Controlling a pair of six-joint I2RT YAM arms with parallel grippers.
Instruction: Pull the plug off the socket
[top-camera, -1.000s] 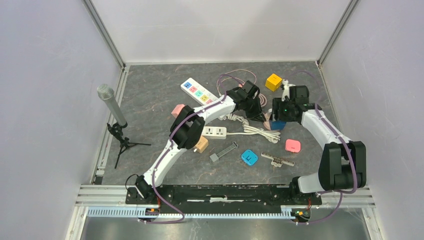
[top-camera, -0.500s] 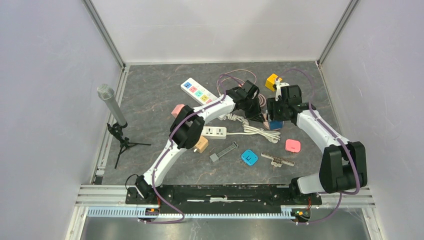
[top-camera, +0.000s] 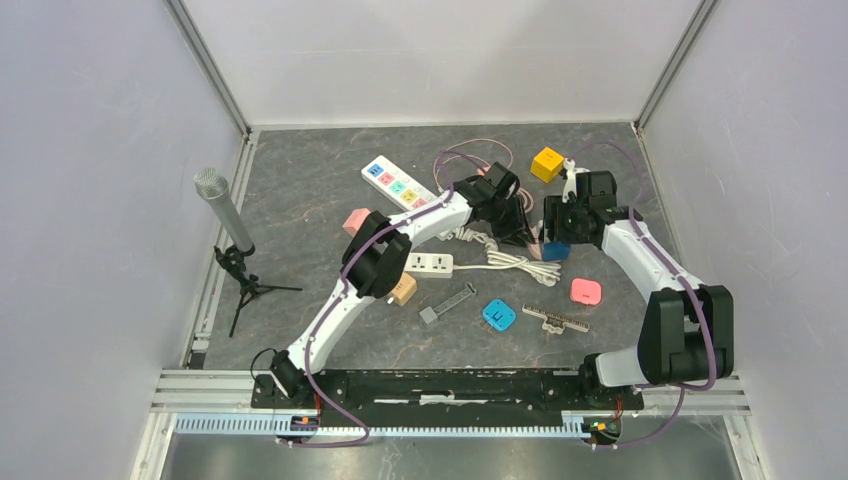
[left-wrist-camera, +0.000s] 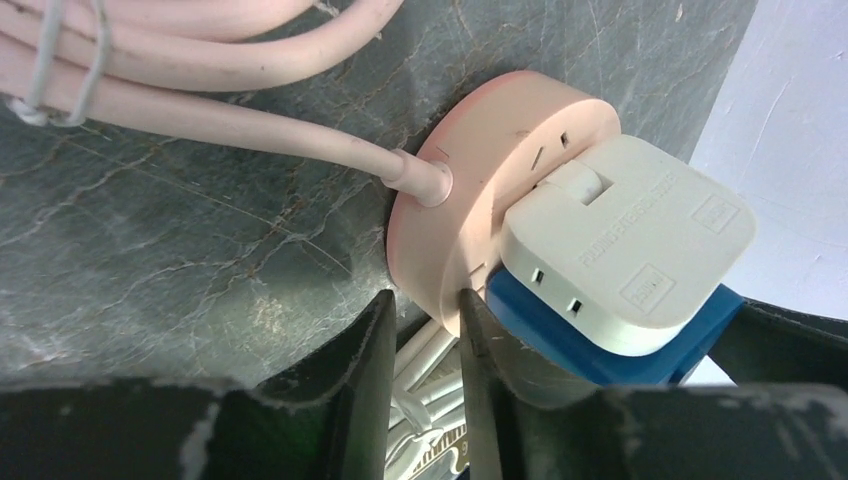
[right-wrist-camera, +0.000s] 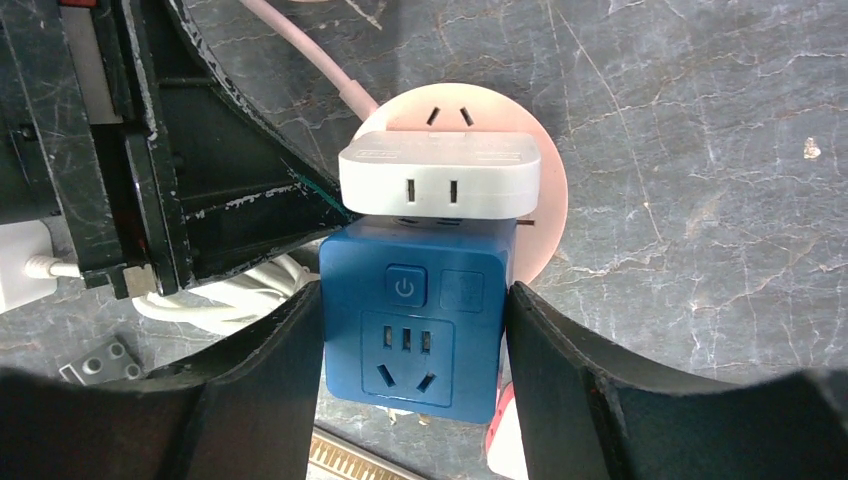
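Right wrist view: our right gripper (right-wrist-camera: 410, 305) has its jaws clamped on the blue plug (right-wrist-camera: 412, 345). The left wrist view shows the left gripper (left-wrist-camera: 427, 325), jaws narrow at the pink socket (left-wrist-camera: 480, 190) rim. We can't tell if it grips.

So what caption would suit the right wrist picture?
Right gripper grips the blue plug on the round pink socket.

White arm links (top-camera: 430, 220), black joint housings (top-camera: 375, 258), purple cables (top-camera: 306, 372) running alongside, scuffed black gripper fingers (right-wrist-camera: 250, 400)

Lighting: bright, even, diffuse, from overhead. Shadows: soft, short, beside round pink plastic socket (left-wrist-camera: 490, 160). Focus: socket sharp; foreground below it blurred.
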